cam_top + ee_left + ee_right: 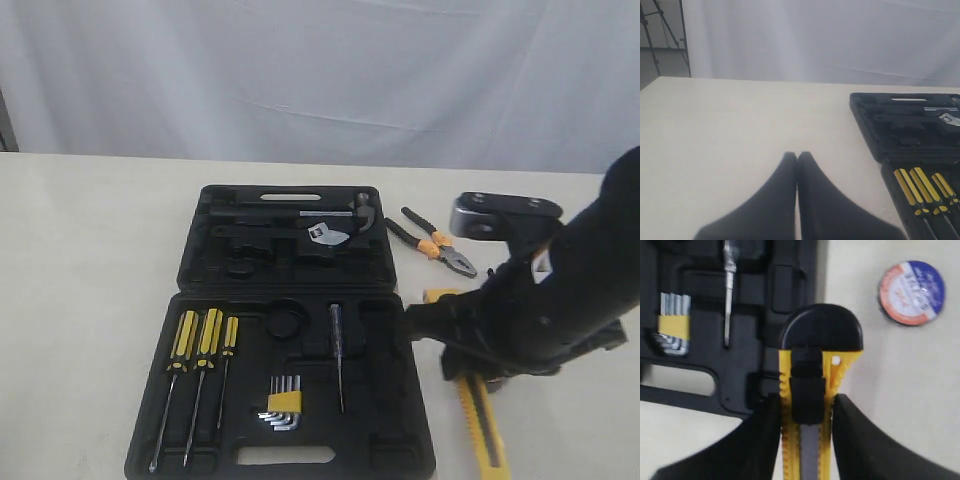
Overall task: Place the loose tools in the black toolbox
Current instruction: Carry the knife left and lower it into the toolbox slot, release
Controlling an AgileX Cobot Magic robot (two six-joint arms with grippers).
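The yellow-black utility knife (807, 390) lies lengthwise between my right gripper's (806, 401) fingers, which press both of its sides. Its black end cap reaches the rim of the black toolbox (755, 390). In the exterior view the knife (484, 430) sticks out in front of my right arm beside the open toolbox (400, 420). The tape roll (911, 292) with the blue-white label lies on the table past the knife. The orange-and-black pliers (435, 243) lie right of the lid. A yellow corner (440, 295), perhaps the tape measure, peeks from behind the arm. My left gripper (797, 156) is shut and empty.
The toolbox base holds yellow-black screwdrivers (205, 345), hex keys (283, 402) in a yellow holder and a thin tester pen (337, 350). Its lid holds a hammer (300, 213) and a wrench (325, 237). My left gripper hovers over bare table left of the toolbox (905, 125).
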